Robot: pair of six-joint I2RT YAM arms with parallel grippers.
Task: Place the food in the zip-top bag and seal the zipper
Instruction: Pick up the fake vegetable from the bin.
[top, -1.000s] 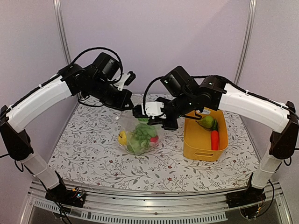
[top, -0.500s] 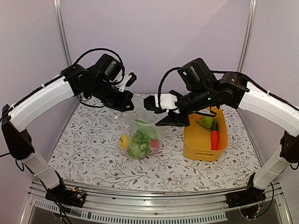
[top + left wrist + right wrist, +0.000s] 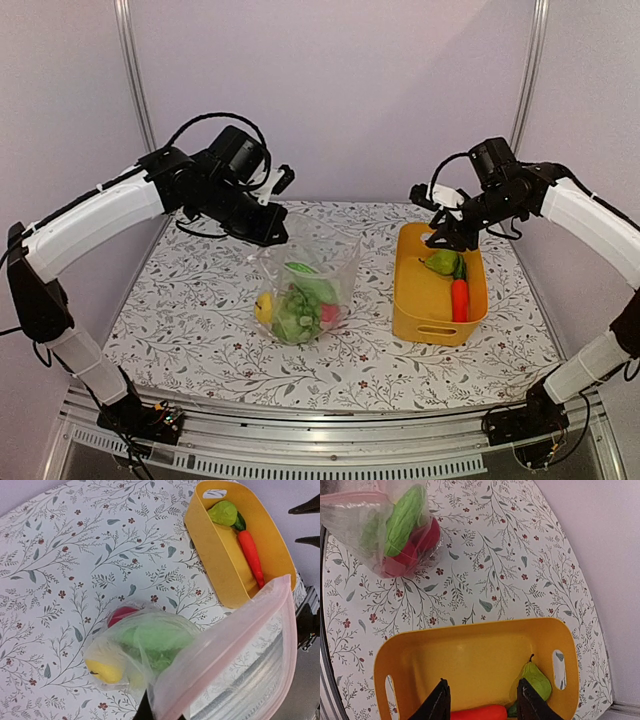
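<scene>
The clear zip-top bag (image 3: 308, 280) stands on the table, hanging from its top edge, and my left gripper (image 3: 272, 226) is shut on that edge. Its pinkish zipper (image 3: 227, 637) runs across the left wrist view, hiding most of the fingers. Inside lies food: a yellow piece (image 3: 102, 670), green pieces (image 3: 155, 642) and a red one (image 3: 121, 615). My right gripper (image 3: 482, 700) hangs open and empty over the yellow basket (image 3: 470, 626), above its far end (image 3: 436, 214). A green pear (image 3: 536, 680) and a red-orange carrot (image 3: 480, 713) lie in the basket.
The basket (image 3: 416, 322) sits right of the bag on the flower-patterned cloth (image 3: 190, 330). Metal posts and a purple wall stand behind the table. The table's front rail (image 3: 330, 445) runs along the near edge.
My right gripper opened at the bag's mouth, drew back and swung right to above the basket. The left gripper kept its hold on the bag's edge and the bag stayed put.
</scene>
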